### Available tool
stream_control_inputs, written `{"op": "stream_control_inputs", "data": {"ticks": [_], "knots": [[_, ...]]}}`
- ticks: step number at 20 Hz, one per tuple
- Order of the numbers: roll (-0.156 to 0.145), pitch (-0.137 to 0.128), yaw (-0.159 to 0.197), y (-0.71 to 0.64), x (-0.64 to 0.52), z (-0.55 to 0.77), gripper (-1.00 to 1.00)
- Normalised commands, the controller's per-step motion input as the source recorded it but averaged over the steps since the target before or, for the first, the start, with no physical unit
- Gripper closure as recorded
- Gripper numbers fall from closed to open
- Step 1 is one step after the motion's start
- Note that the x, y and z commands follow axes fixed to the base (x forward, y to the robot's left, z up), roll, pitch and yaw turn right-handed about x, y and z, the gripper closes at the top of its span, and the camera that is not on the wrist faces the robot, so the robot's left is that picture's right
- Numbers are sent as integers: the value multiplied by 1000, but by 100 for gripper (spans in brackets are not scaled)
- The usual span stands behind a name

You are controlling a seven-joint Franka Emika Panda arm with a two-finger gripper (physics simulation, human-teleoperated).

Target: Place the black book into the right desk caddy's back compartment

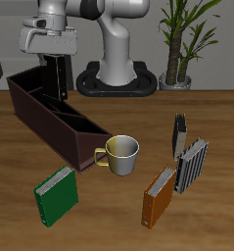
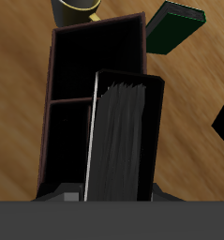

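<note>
My gripper (image 1: 57, 61) is shut on the top edge of the black book (image 1: 58, 78), which hangs upright over the rear part of the right desk caddy (image 1: 50, 123), a long dark brown box. The wrist view shows the black book (image 2: 123, 141) with its white page edge, held between the fingers (image 2: 71, 197) above an open cell of the caddy (image 2: 53, 94). The book's lower end is at about rim height near the back compartment (image 1: 28, 93). I cannot tell whether it has entered a cell.
A pale mug (image 1: 120, 152) stands at the caddy's front end. A green book (image 1: 57, 194) and an orange book (image 1: 159, 196) are near the table's front edge. A striped book (image 1: 192, 165) and a thin dark grey book (image 1: 179, 132) stand to the right of the mug.
</note>
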Motion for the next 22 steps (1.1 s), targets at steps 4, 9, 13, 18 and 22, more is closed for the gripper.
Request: {"op": "stream_control_inputs", "data": {"ticks": [4, 9, 13, 18, 22], "knots": [[-8, 8, -1, -41, 78, -78, 100], [-13, 43, -33, -102, 51, -171, 100], [27, 30, -36, 155, -54, -140, 100], [21, 6, -15, 50, -33, -53, 100], [-18, 17, -27, -81, 16, -58, 100]]}}
